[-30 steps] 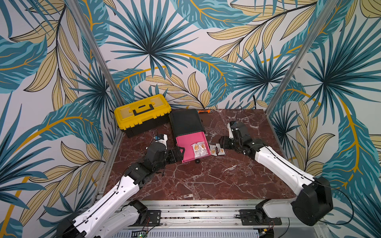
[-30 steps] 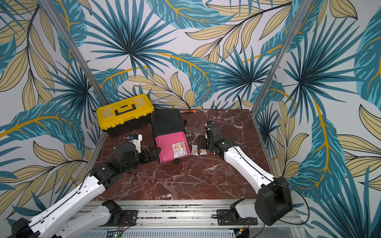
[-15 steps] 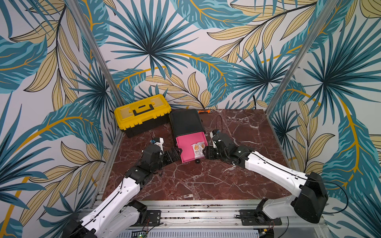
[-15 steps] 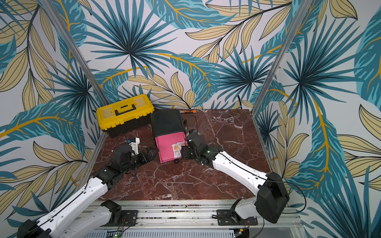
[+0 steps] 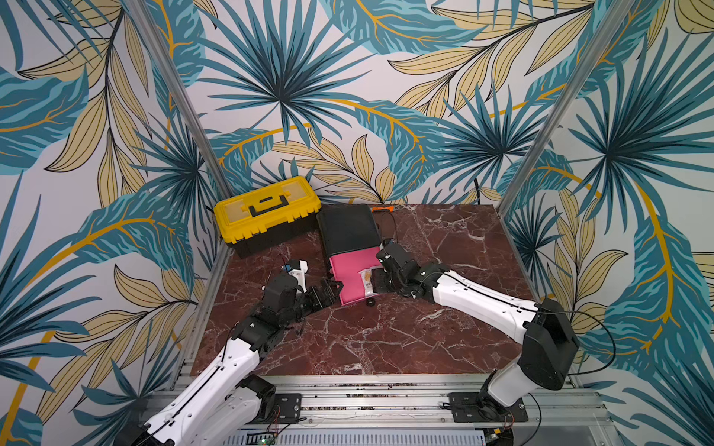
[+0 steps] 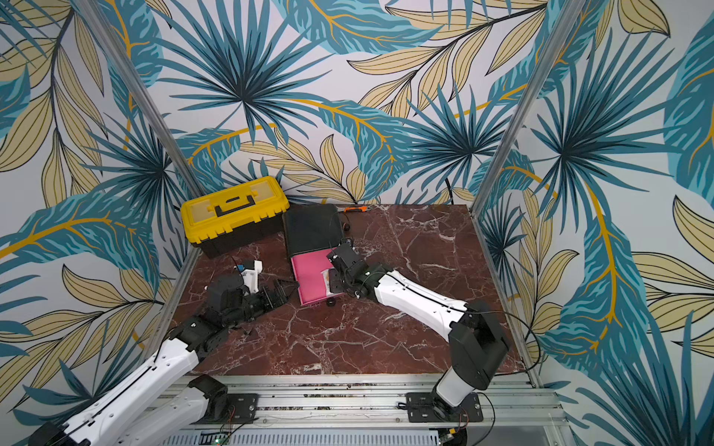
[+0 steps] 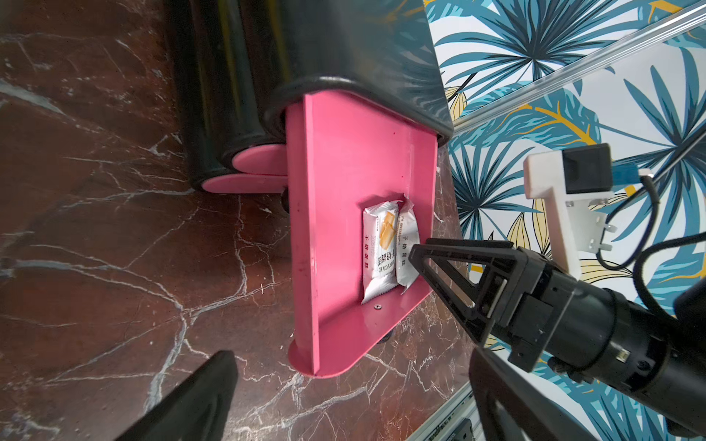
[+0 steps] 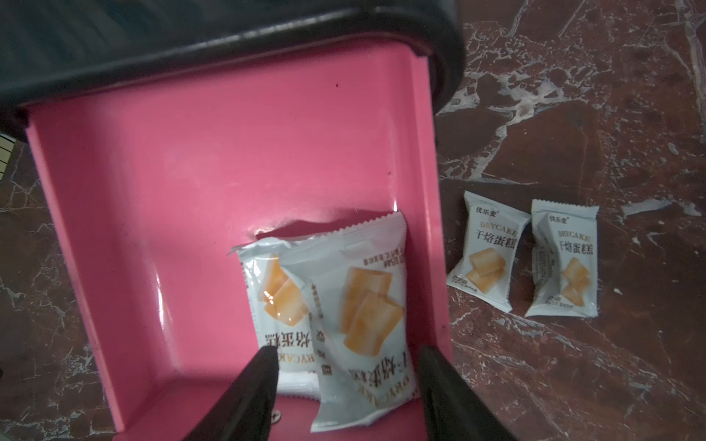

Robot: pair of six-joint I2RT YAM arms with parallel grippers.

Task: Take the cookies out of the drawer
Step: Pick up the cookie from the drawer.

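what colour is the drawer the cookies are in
The drawer is pink, clearest in the right wrist view.

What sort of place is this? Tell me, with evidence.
Likely a robot test cell, not a home: left arm and right arm mounted on an aluminium rail, a marble-look tabletop, leaf-print panels boxing it in.

Pink drawer (image 8: 191,172) in a black case (image 5: 347,228). The cookies (image 8: 366,305) are white, printed with tan biscuits. Worktop (image 5: 386,340) — dark red marble, white veins. Toolbox (image 5: 266,222) — yellow lid, black base. Walls (image 5: 347,77): teal and tan leaves.
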